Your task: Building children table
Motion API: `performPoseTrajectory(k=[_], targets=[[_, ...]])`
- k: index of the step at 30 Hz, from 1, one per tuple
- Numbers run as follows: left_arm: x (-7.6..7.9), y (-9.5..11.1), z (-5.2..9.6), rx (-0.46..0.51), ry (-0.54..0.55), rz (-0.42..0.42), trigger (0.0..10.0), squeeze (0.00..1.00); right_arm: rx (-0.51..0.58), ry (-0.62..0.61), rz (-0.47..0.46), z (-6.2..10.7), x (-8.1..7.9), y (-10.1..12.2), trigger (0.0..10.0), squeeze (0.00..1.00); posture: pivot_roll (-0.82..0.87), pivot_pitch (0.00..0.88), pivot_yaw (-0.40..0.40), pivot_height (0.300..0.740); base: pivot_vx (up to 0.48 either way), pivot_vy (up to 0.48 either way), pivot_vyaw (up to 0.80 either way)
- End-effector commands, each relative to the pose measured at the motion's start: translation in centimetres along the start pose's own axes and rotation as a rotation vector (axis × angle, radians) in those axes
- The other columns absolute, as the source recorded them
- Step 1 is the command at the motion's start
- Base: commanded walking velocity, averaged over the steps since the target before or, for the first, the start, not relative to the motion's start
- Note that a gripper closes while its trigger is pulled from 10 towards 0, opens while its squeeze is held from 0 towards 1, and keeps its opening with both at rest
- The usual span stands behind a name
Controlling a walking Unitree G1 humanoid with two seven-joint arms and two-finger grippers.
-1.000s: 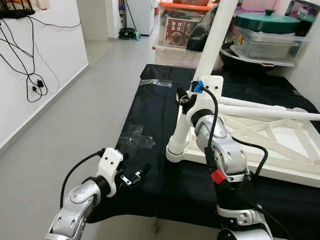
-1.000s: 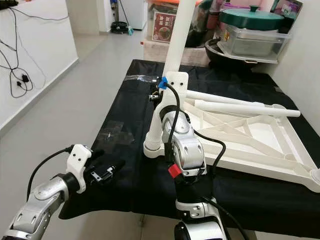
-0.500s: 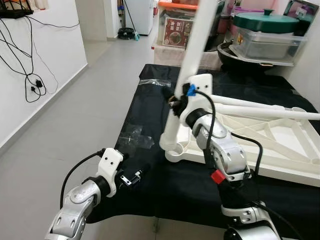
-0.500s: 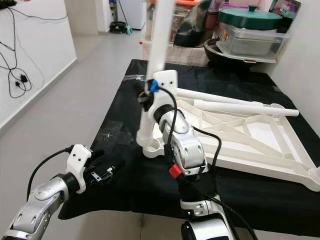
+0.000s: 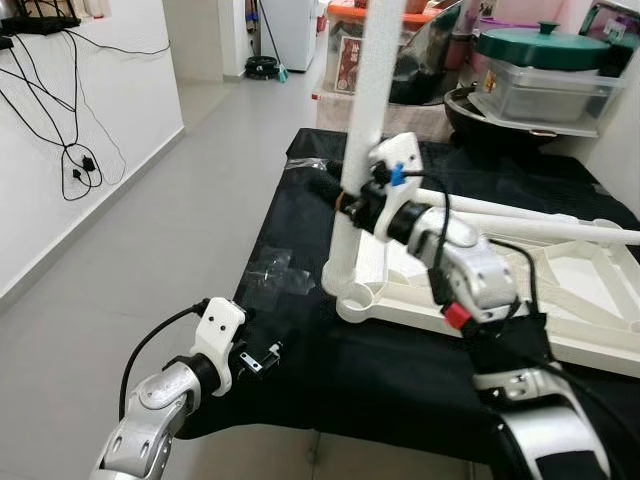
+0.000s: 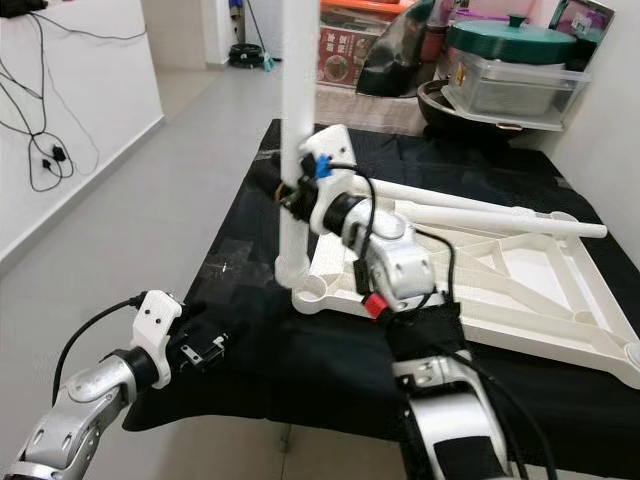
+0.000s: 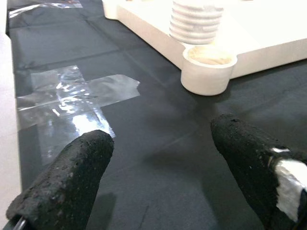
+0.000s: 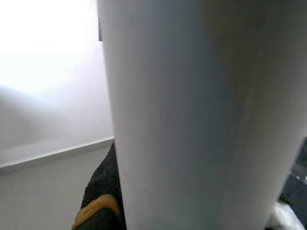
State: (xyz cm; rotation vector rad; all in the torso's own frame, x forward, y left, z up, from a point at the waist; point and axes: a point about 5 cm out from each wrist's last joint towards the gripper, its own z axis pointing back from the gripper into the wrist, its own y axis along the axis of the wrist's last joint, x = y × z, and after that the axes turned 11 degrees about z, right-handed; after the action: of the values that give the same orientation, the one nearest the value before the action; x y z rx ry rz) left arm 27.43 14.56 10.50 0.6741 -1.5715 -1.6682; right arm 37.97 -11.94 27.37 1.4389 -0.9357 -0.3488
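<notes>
right gripper (image 5: 345, 195) clamped around white table leg (image 5: 362, 150), fingers pressed against its sides about halfway up the visible length. leg held close to upright, threaded lower end (image 7: 196, 21) just above the round corner socket (image 7: 208, 72) of the upturned white tabletop (image 5: 560, 300), directly below the gripper; cannot tell whether thread and socket touch. in right wrist view, leg surface (image 8: 201, 115) right against the camera, one dark finger (image 8: 103, 201) beside it. two more white legs (image 5: 530, 225) lying across the tabletop underside, beyond and to the right of the right gripper. left gripper (image 5: 268, 352) spread wide, holding nothing, hovering low over the near left edge of the black cloth (image 5: 300, 230), well apart from the leg and to the near left of the socket. in left wrist view, both black fingers (image 7: 67, 172) apart, socket ahead between them, crossed strips of clear tape (image 7: 72, 98) on the cloth just ahead of one finger. clear plastic wrap (image 5: 275, 272) on the cloth between left gripper and leg. beyond the right gripper, storage boxes and a green lidded pot (image 5: 545, 45). loose black cables (image 5: 70, 150) on the white wall far to the left of the left gripper.
</notes>
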Motion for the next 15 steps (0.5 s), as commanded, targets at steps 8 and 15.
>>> performPoseTrajectory(k=[8,15], targets=[[0.1,-0.3,0.2,-0.006,0.005,0.000,10.0,0.00,0.000,0.100,0.124,1.4,1.5,-0.4,10.0,0.00,0.04,0.000,-0.124,0.740,0.000,0.000,0.00],[0.0,-0.3,0.2,-0.007,0.008,-0.002,10.0,0.00,-0.045,0.277,0.188,2.0,-0.8,-2.0,10.0,0.00,0.04,0.000,-0.117,0.740,0.000,0.000,0.00]])
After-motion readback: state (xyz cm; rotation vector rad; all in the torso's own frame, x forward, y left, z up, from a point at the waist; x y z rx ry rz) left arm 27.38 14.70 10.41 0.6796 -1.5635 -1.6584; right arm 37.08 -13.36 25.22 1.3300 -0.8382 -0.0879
